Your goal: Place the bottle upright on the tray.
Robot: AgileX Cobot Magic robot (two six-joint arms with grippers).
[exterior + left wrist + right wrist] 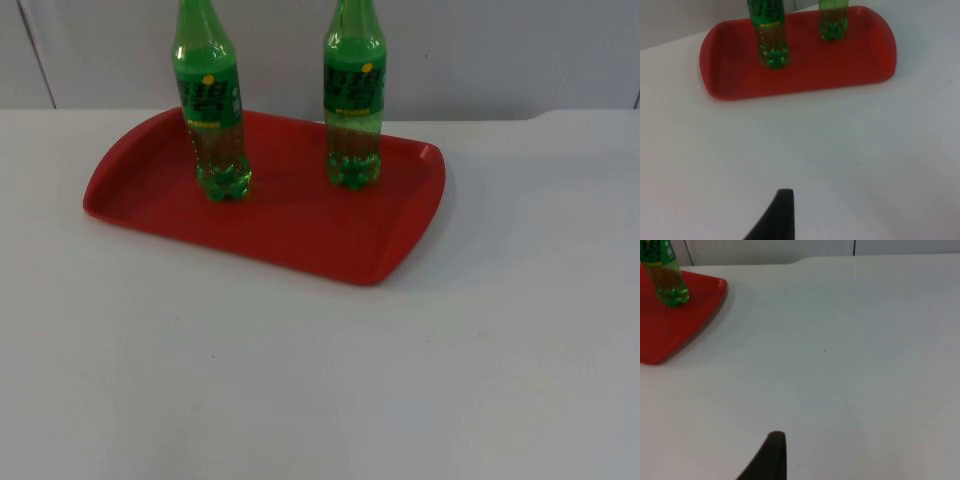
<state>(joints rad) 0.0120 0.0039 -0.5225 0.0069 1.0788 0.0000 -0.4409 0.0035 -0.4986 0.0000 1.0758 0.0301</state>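
Note:
Two green soda bottles with green labels stand upright on a red tray [300,225] at the back of the table. The left bottle [212,130] stands a little nearer the front than the right bottle [354,110]. In the left wrist view both the left bottle [771,42] and the right bottle [833,22] rise from the tray [805,72], and my left gripper [782,212] hangs well short of it over bare table. My right gripper [772,455] is off to the tray's right, with one bottle [667,282] on the tray's end [675,332] nearest it.
The white table top [320,380] stretches in front of and to the right of the tray. A grey partition wall [500,50] stands right behind the tray.

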